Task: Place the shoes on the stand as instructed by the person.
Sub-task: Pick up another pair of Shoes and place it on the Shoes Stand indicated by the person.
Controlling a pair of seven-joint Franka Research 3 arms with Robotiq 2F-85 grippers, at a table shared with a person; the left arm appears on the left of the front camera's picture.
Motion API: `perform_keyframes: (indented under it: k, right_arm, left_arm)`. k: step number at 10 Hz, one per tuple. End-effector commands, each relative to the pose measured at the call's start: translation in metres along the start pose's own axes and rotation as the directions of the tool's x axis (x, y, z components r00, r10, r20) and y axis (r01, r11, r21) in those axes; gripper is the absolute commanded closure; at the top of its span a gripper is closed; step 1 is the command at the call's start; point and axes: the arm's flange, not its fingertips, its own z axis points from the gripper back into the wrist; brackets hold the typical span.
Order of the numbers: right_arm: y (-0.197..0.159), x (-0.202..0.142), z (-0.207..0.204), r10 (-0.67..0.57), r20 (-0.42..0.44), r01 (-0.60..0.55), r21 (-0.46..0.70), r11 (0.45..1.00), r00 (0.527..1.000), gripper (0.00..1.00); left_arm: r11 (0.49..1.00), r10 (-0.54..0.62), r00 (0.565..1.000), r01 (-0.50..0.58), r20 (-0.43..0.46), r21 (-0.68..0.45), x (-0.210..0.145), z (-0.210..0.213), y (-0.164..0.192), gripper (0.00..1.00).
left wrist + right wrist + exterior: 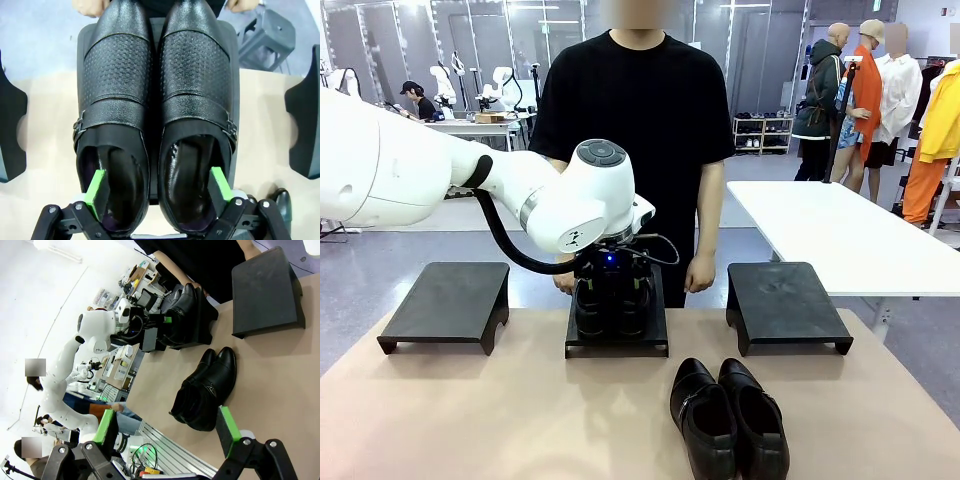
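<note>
Your left gripper [158,172] is wide open, with one green finger [95,187] down inside each shoe of the pair [155,75] on the middle stand [617,346], at the center of the front view. I think you should lift straight up, slowly, so no finger hooks a shoe edge and tips it off. Your right gripper [166,416] is open too and holds nothing; the other pair [728,420] lies on the table [470,420], lower right.
</note>
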Motion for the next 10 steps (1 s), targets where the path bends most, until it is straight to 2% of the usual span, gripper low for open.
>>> perform_keyframes:
  k: [1, 2, 4, 6, 8, 10]
  right_arm:
    - [0.001, 0.002, 0.001, 0.018, 0.011, -0.018, 0.012, 1.000, 1.000, 0.00]
    - [0.001, 0.002, 0.001, 0.018, 0.011, -0.018, 0.012, 1.000, 1.000, 0.00]
    - [0.001, 0.002, 0.001, 0.018, 0.011, -0.018, 0.012, 1.000, 1.000, 0.00]
    - [0.001, 0.002, 0.001, 0.018, 0.011, -0.018, 0.012, 1.000, 1.000, 0.00]
    - [0.001, 0.002, 0.001, 0.018, 0.011, -0.018, 0.012, 1.000, 1.000, 0.00]
    - [0.001, 0.002, 0.001, 0.018, 0.011, -0.018, 0.012, 1.000, 1.000, 0.00]
  left_arm:
    - [1.000, -0.007, 1.000, 0.007, -0.008, 0.014, 0.023, 0.017, -0.004, 0.00]
    - [1.000, -0.017, 0.999, 0.017, -0.034, 0.008, 0.029, 0.035, 0.006, 0.00]
    - [0.998, 0.039, 0.988, -0.048, -0.149, -0.051, 0.025, 0.072, 0.046, 0.00]
    - [0.983, 0.047, 0.974, -0.084, -0.220, -0.165, 0.010, 0.108, 0.087, 0.00]
    - [0.932, 0.031, 0.961, -0.127, -0.277, -0.338, -0.020, 0.134, 0.142, 0.00]
    - [0.853, 0.036, 0.955, -0.182, -0.293, -0.489, -0.050, 0.151, 0.194, 0.00]
